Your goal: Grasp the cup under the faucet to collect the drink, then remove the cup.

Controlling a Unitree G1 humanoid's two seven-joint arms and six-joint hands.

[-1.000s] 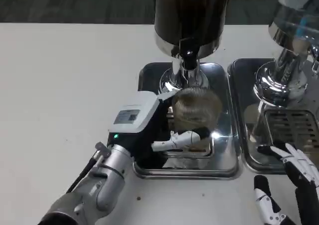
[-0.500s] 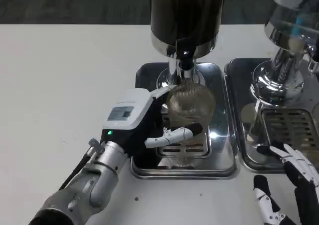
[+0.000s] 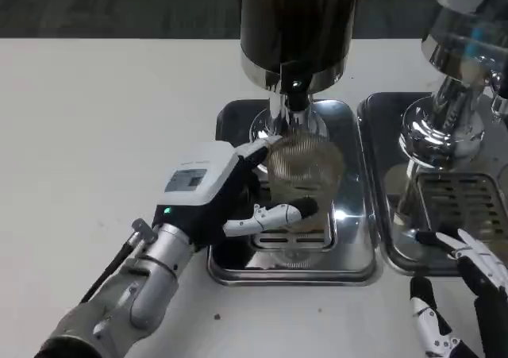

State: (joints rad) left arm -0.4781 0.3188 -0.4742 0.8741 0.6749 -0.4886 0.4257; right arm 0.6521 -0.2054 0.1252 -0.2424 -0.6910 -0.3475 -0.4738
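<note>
The ribbed glass cup stands on the steel drip tray, directly below the faucet of the dark drink dispenser. The left hand is opening and letting go of the cup, drawing back to the left, fingers still across its near face. The right hand hovers at the near right, fingers spread, holding nothing. A second chrome dispenser stands at the far right.

You have a clear ribbed cup standing upright on the drip tray, directly beneath the black faucet spout.
</note>
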